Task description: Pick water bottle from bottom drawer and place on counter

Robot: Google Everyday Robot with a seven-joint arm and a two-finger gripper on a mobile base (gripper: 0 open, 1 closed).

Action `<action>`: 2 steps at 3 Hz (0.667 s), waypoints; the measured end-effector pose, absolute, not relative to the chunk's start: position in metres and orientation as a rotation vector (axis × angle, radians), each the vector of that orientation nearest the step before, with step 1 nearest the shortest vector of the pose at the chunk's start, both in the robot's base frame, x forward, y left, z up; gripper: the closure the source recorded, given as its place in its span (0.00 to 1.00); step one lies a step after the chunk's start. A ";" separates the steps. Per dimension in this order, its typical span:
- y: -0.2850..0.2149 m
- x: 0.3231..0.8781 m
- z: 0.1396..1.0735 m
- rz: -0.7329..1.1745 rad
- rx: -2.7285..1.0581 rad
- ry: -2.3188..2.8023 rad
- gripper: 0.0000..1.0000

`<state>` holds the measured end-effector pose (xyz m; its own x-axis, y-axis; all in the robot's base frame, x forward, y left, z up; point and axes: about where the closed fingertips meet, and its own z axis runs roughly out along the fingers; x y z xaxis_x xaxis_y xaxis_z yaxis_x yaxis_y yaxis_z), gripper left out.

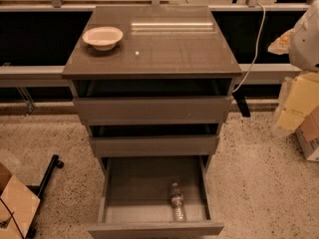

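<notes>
The water bottle (177, 203) lies on its side in the front right part of the bottom drawer (154, 229), which is pulled wide open. Its white cap points toward the back. The counter (164, 49) is the glossy grey-brown cabinet top above. My gripper (299, 101) shows as a pale yellow shape at the right edge, under a white arm segment (306, 39). It is higher than the counter, well to the right of the cabinet and far above the bottle. It holds nothing that I can see.
A white bowl (102, 37) sits at the counter's left side. The two upper drawers (152, 108) stand slightly ajar. A white cable (256, 39) hangs behind on the right. A black stand (47, 173) and cardboard (15, 203) are at the lower left, and a box (311, 141) at the right.
</notes>
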<state>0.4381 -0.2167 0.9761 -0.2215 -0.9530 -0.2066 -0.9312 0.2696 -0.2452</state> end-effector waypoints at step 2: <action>-0.208 0.443 0.964 -0.069 -1.655 2.267 0.00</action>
